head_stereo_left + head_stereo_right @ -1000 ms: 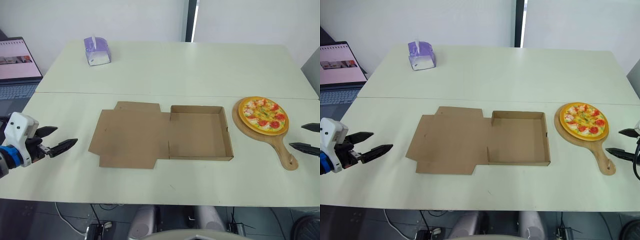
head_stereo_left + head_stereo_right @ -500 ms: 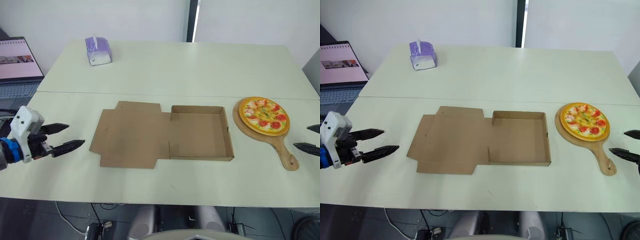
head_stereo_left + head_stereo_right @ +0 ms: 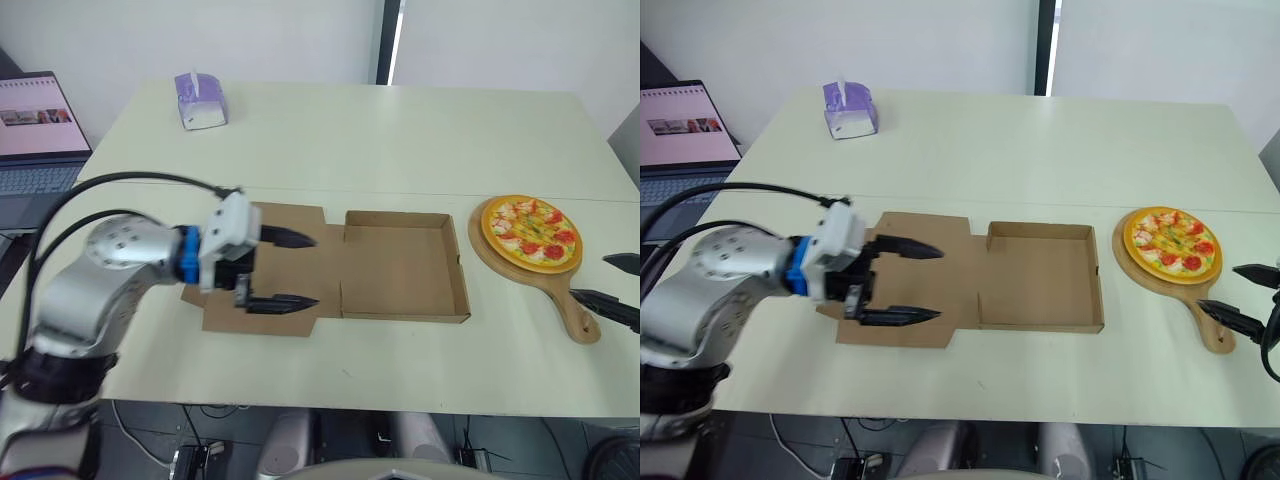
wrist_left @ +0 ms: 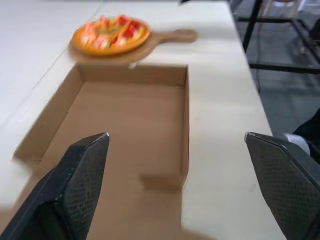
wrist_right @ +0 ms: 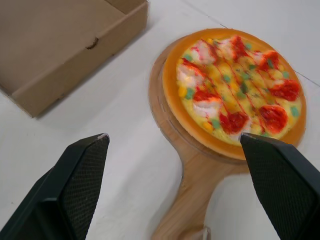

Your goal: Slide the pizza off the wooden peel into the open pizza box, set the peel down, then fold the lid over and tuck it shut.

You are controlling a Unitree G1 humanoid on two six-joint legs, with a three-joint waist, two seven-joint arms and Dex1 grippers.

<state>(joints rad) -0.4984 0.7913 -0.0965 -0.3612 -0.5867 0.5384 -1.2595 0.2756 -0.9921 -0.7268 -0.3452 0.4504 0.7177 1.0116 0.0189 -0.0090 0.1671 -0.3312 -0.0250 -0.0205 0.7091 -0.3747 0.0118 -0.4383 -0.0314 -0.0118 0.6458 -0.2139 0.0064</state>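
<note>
The pizza (image 3: 529, 232) lies on the round wooden peel (image 3: 580, 318) at the table's right, handle toward the front edge. The cardboard box tray (image 3: 405, 316) stands open in the middle, its lid (image 3: 300, 213) flat on the table to its left. My left gripper (image 3: 316, 270) hovers open over the lid's right part, fingers pointing at the tray (image 4: 185, 115) and the pizza (image 4: 110, 34) beyond. At the right edge my right gripper (image 3: 588, 277) is open beside the peel's handle (image 5: 185, 200), with the pizza (image 5: 235, 85) just ahead of it. Nothing is held.
A purple tissue box (image 3: 200, 100) sits at the far left of the table. An open laptop (image 3: 35, 125) stands on a separate desk to the left. A seam (image 3: 400, 193) between two tabletops runs behind the box.
My left arm has swung from the table's left edge rightward to above the flat lid, still open. The right gripper has barely shifted beside the peel handle.
</note>
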